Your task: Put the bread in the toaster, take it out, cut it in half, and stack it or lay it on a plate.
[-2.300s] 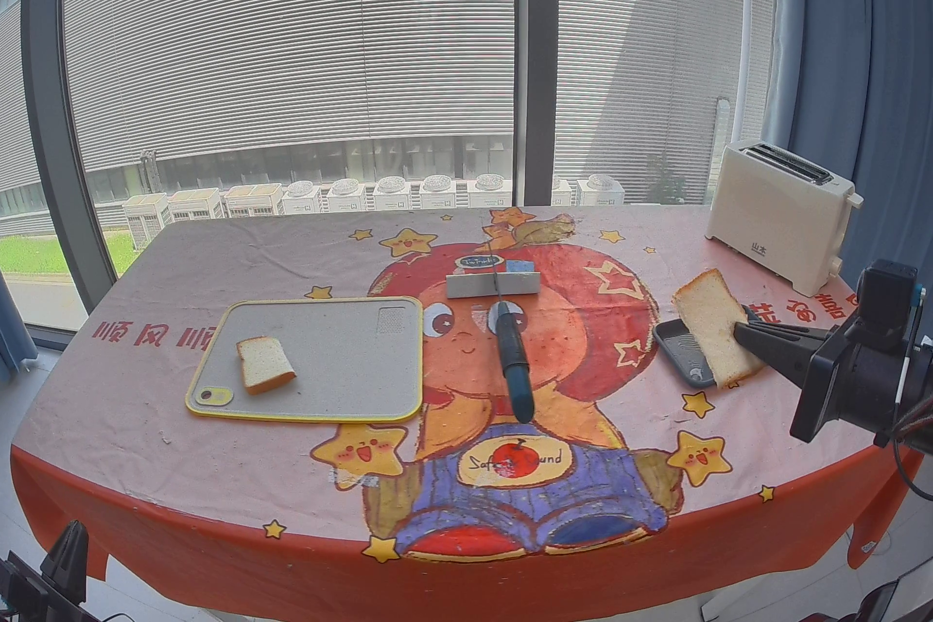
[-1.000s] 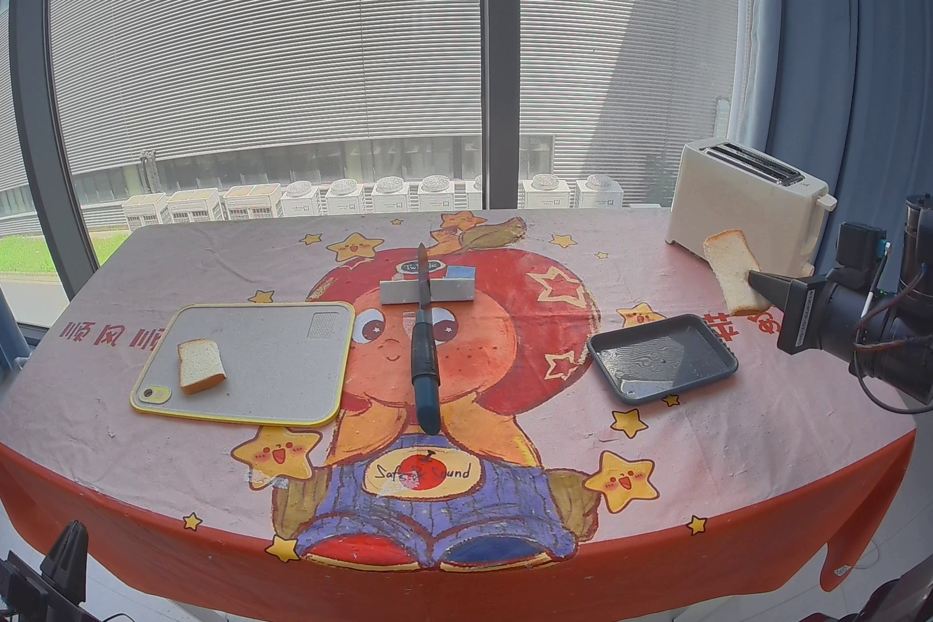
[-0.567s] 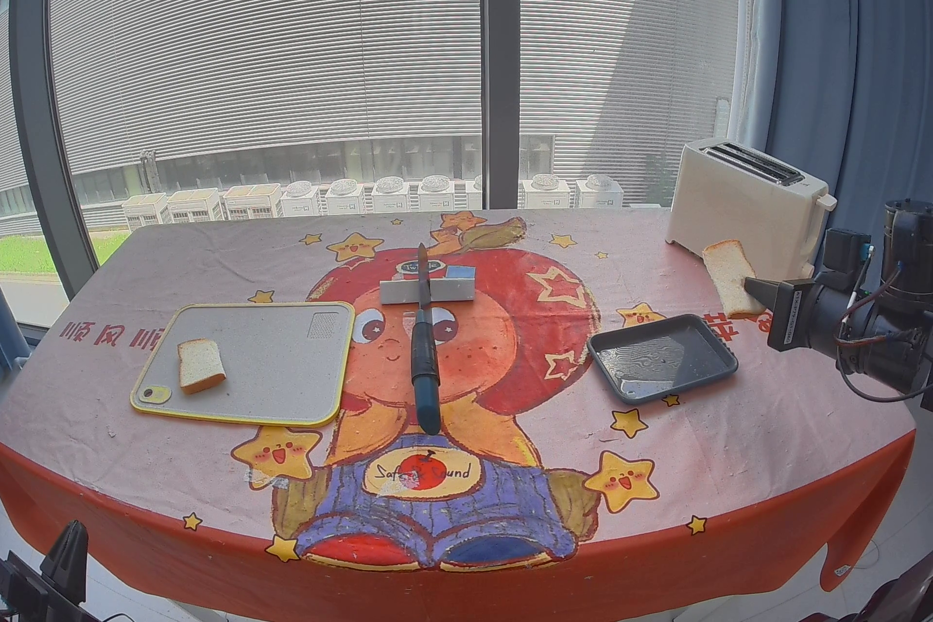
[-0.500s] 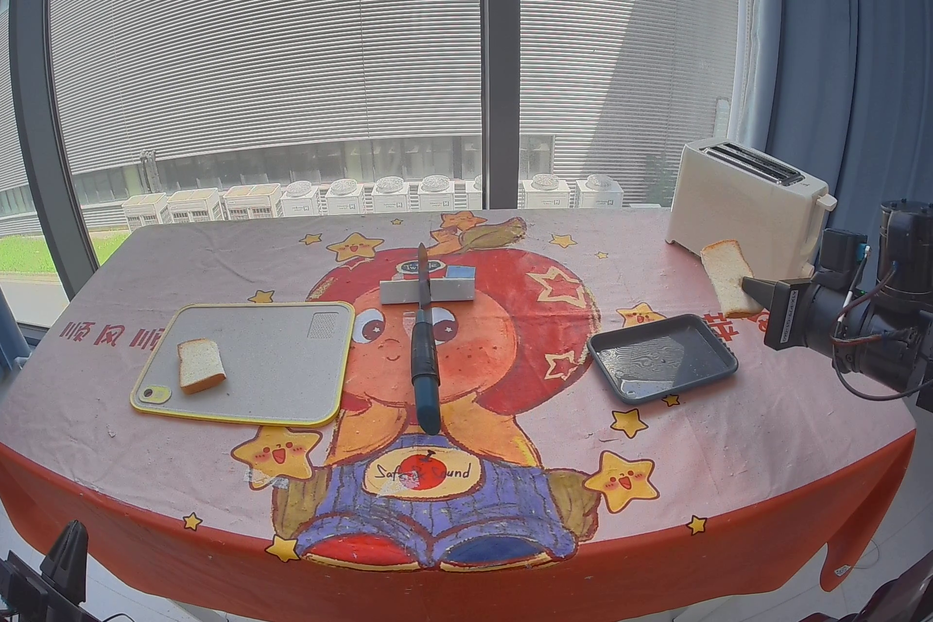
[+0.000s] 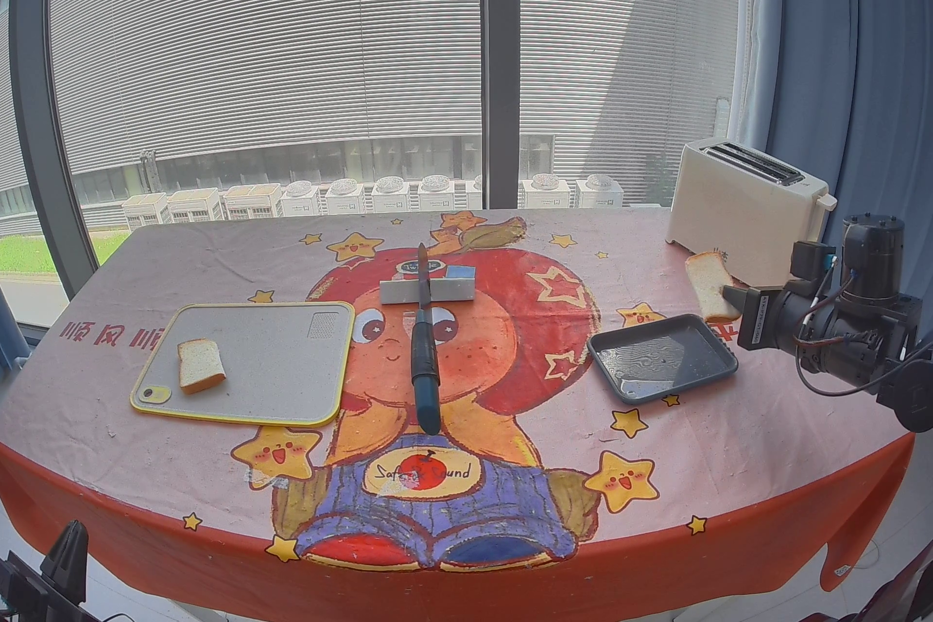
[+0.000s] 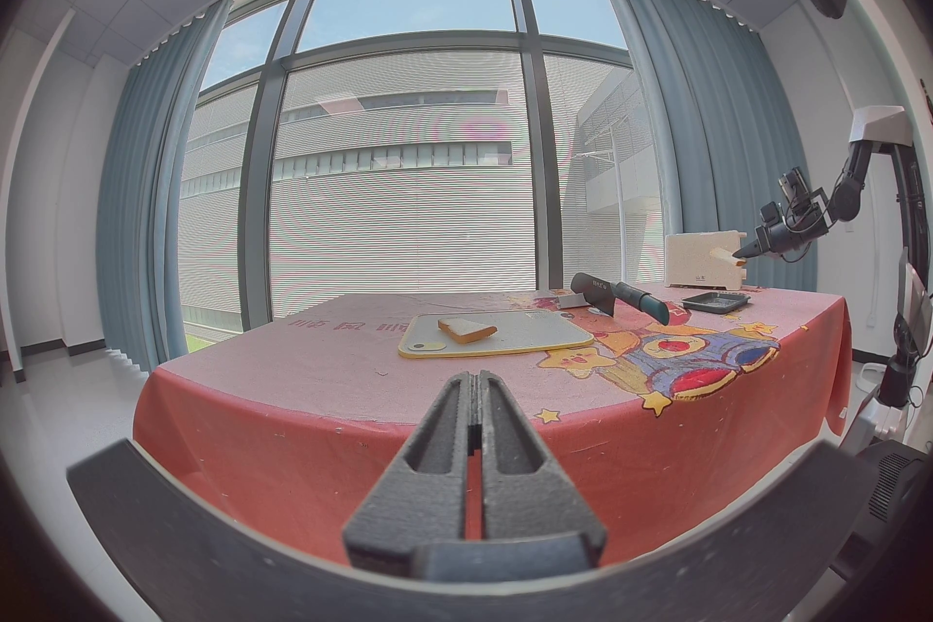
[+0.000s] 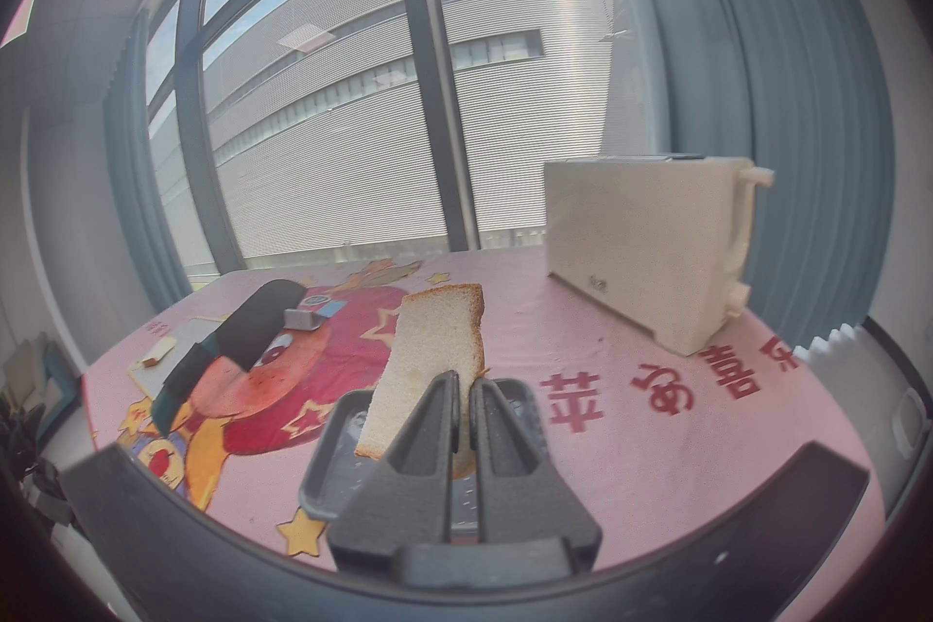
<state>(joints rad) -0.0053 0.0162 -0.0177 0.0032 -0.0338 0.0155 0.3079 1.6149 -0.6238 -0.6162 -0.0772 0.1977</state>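
Slice held beside toaster, grip thin.
The right gripper (image 7: pixel 465 386) had its fingers drawn narrow on the lower edge of the pale, soft slice of white bread (image 7: pixel 428 362). The slice stood tilted in the air, above the pink tablecloth, between the dark rectangular tray (image 5: pixel 661 357) and the front wall of the white two-slot plastic toaster (image 5: pixel 748 211), and below its top. Risks as judged: so small a bite on soft crumb could let the slice pivot, tear or drop. Brought across at that height it would butt the toaster's wall, and a tilted slice could catch a slot's rim. The left gripper (image 6: pixel 474 391) sat pressed together and empty, low before the table's edge.
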